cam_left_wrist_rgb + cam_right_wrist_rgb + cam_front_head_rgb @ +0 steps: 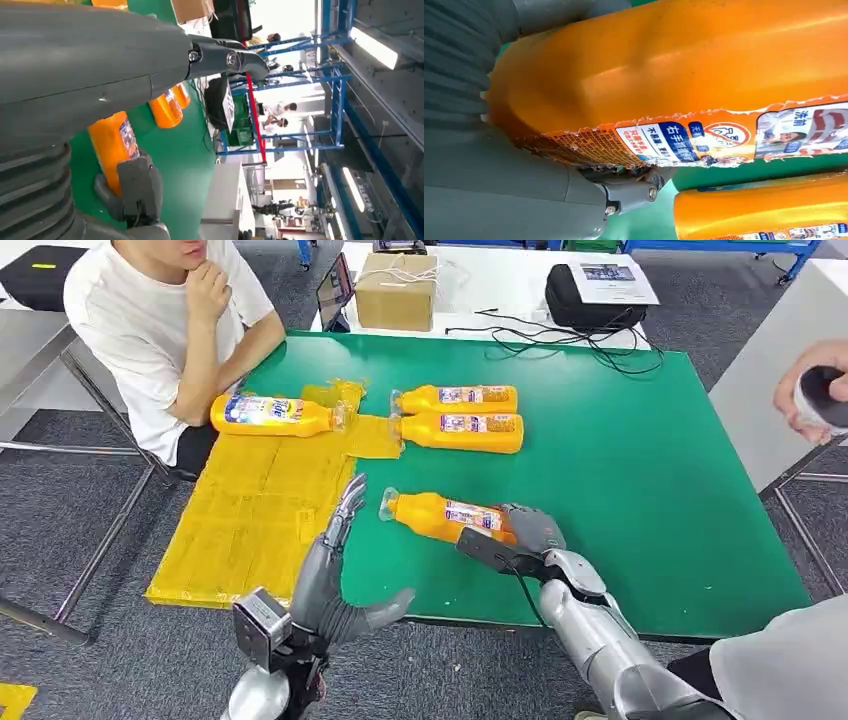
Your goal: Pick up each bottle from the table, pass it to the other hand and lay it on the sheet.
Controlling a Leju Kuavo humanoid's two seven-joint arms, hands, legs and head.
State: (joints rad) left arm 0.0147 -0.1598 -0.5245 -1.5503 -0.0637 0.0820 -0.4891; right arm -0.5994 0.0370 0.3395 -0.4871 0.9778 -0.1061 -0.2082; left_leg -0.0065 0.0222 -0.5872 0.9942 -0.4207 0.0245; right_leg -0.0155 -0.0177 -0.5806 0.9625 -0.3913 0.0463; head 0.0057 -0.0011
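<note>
My right hand (530, 530) is wrapped around the base end of an orange detergent bottle (445, 515) lying on the green table (640, 460), just beside the yellow sheet (260, 510). My left hand (340, 570) waits near its cap with fingers spread, holding nothing. I judge the bottle stiff, fairly heavy and slick (glossy plastic, torn label), so I'd take it at the mid-body. One bottle (270, 413) already lies on the sheet.

Head view: high, looking forward and down over the green bench (640, 480). Left wrist view: turned sideways, looking across the bench toward blue racking (340, 100). Right wrist view: pressed close against the held orange bottle (674, 75), seen in all three.
</note>
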